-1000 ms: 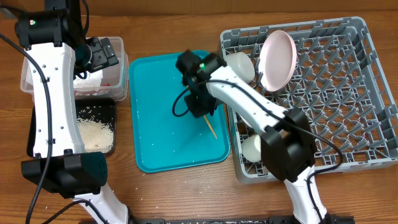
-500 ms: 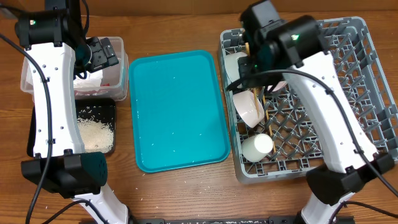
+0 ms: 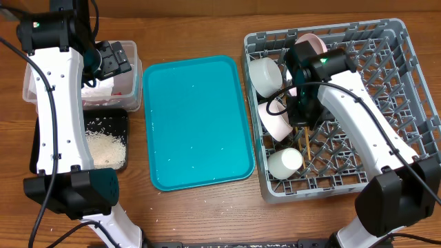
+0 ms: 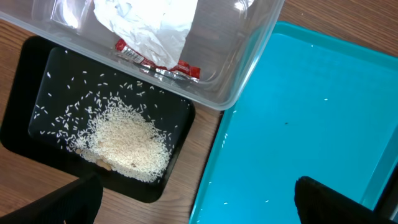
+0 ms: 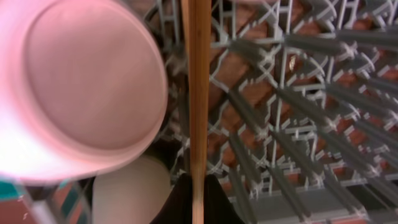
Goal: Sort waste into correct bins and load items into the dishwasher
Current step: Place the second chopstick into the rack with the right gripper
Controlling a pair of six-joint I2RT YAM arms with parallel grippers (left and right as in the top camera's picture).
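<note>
Wooden chopstick (image 5: 199, 93): thin, pale brown, straight, runs up the middle of the right wrist view. Its near end is pinched in the right gripper (image 5: 194, 202), dark fingers pressed together on it, nothing else held. The stick is inside the dish rack (image 5: 323, 46), far end among the grey lattice and pegs. Just left of it is a pink bowl (image 5: 81, 87) on its side, open mouth to the camera; touching the stick or not, cannot tell. White cup (image 5: 130, 193) sits below the bowl, blurred. Overhead, the chopstick pokes out under the right gripper in the rack's left half, between pink bowl and pegs, white cup near. Left gripper (image 4: 198, 183) is spread wide, empty, above the teal tray (image 4: 298, 112) edge. Beyond it: black tray (image 4: 37, 74) with rice (image 4: 124, 140), then clear tub (image 4: 249, 56) with napkin (image 4: 149, 22) and red wrapper (image 4: 185, 67).
</note>
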